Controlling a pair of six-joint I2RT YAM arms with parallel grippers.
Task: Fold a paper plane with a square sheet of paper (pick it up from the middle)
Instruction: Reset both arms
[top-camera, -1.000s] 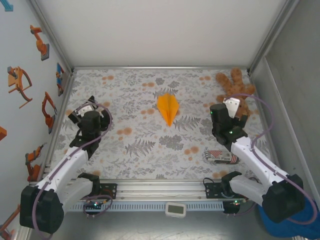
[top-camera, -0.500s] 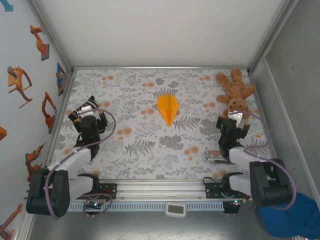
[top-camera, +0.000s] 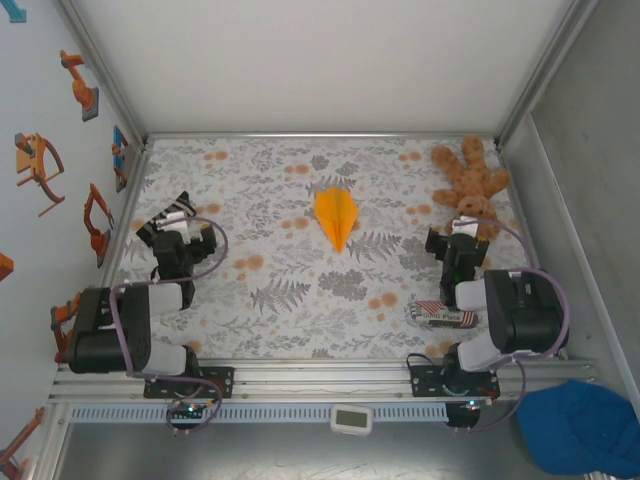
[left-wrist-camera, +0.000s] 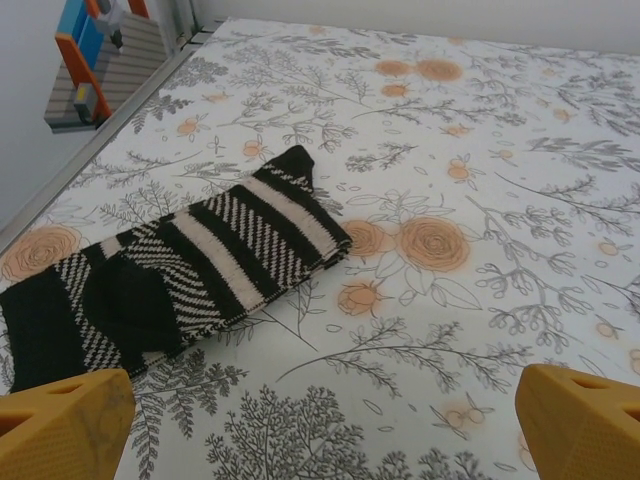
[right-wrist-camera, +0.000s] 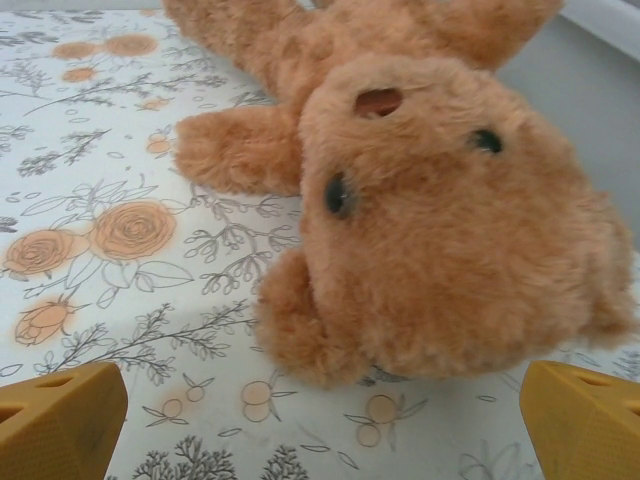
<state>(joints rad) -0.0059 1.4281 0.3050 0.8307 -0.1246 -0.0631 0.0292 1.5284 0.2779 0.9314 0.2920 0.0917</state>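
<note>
Hands stand wide open and hold nothing: the left hand (left-wrist-camera: 320, 425) above a striped sock (left-wrist-camera: 190, 270), the right hand (right-wrist-camera: 320, 425) by the brown teddy (right-wrist-camera: 430, 200). The orange paper plane (top-camera: 337, 215) lies folded in the middle of the worktop (top-camera: 300, 300), well apart from both. Folding looks done, so I think the arms just need to rest.

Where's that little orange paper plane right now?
In the top view the paper plane lies near the middle of the floral table, left of the brown teddy in the far right corner.
</note>
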